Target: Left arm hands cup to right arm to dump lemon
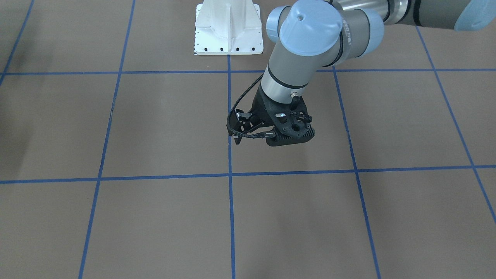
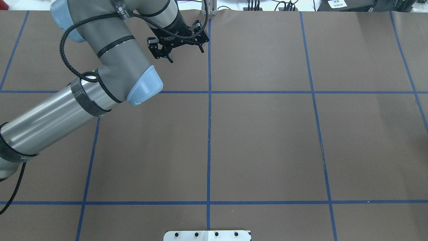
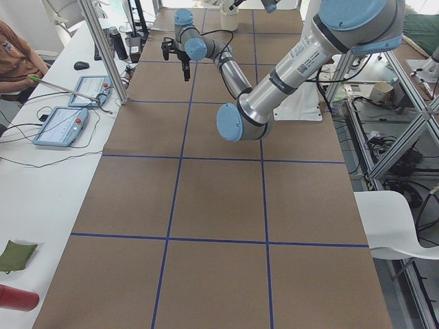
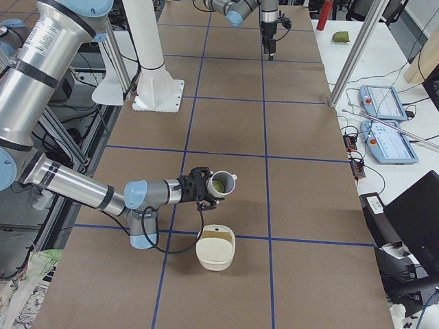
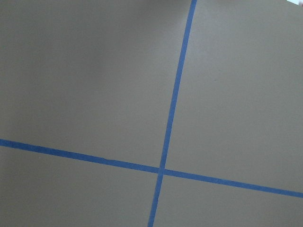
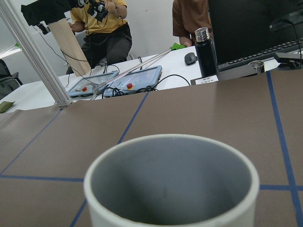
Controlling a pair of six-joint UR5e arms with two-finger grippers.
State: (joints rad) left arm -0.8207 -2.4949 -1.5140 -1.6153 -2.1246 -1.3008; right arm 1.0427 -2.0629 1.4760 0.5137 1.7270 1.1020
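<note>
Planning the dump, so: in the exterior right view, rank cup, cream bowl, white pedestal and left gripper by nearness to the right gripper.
1. cup, against the right gripper.
2. cream bowl, just below it in view.
3. white pedestal, toward the robot's side.
4. left gripper, far end.

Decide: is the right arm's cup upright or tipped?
Upright. In the exterior right view the cup is held upright at the end of the right arm, the lemon showing in its mouth.
</note>
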